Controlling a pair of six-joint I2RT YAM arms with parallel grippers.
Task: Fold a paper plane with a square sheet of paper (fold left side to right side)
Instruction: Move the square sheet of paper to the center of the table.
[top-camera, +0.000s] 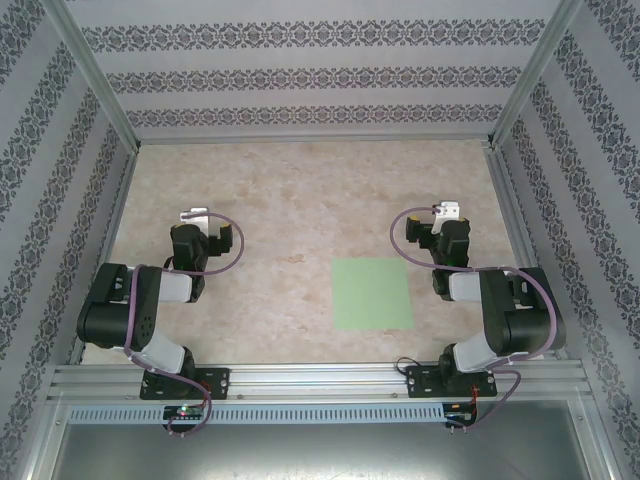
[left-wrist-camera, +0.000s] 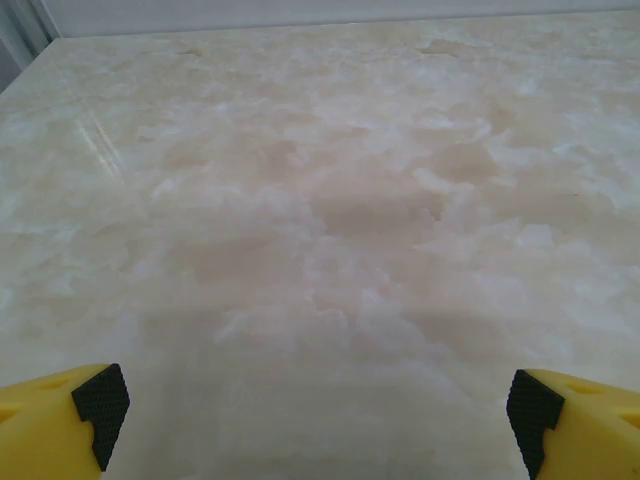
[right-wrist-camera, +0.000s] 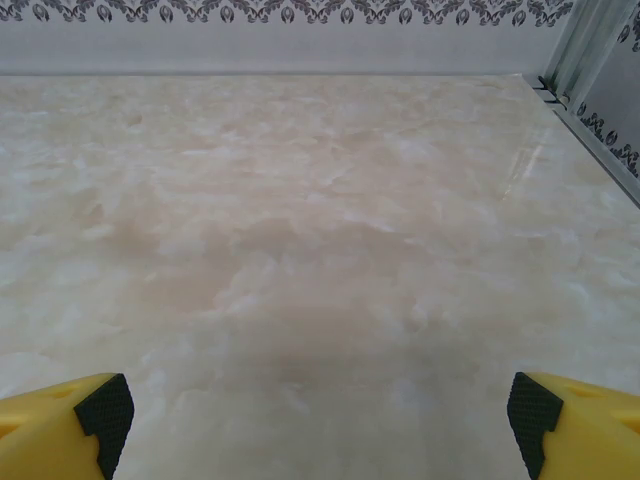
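The square sheet of paper (top-camera: 371, 294) lies flat on the desk (top-camera: 280, 190), right of centre; the left pincer (left-wrist-camera: 315, 415) and the right pincer (right-wrist-camera: 315, 412) stand open, empty. Thin and flush, the sheet may slide or crumple when its left edge is lifted.
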